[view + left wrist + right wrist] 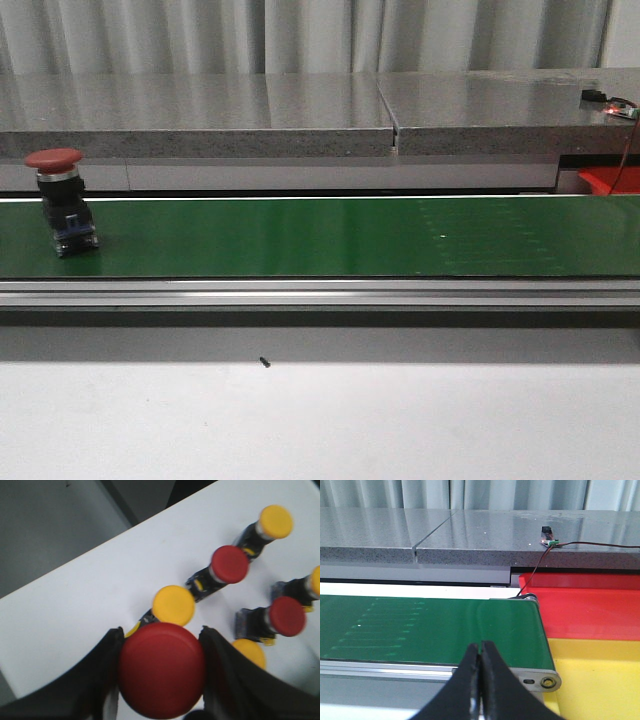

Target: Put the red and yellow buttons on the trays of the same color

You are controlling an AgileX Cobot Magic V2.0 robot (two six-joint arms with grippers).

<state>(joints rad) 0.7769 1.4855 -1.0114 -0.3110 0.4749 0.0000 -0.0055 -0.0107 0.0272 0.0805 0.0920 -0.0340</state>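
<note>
A: Red button [161,670], the big one, where is it?
B: It sits right between the two black fingers [97,680] of the left end effector [161,672]. The fingers press on both sides of its round cap, so that end effector is grasping it.

A: What is around it?
B: More buttons lie on the white desk [75,605] past the fingertips. A yellow button [173,605] is just at 12 o'clock from the held cap, very near it. A second red button [229,564] is at about 1 o'clock, and another yellow button [275,521] is farther out the same way. A third red button [287,616] is at 2 o'clock. One more yellow cap [250,652] peeks out beside the finger at 3 o'clock.

A: Is there a button on the green belt [320,238]?
B: Yes. In the front view a red-capped button [60,200] stands upright at the far left end of the belt, at 9 o'clock from the middle.

A: And the right end effector [480,680]?
B: Its two black fingers are clenched together with nothing in between. It hangs by the right end of the belt. The red tray [585,612] is at about 2 o'clock from it, and the yellow tray [595,675] is at 3 o'clock, just beside the belt end. No button is near this end effector.
</note>
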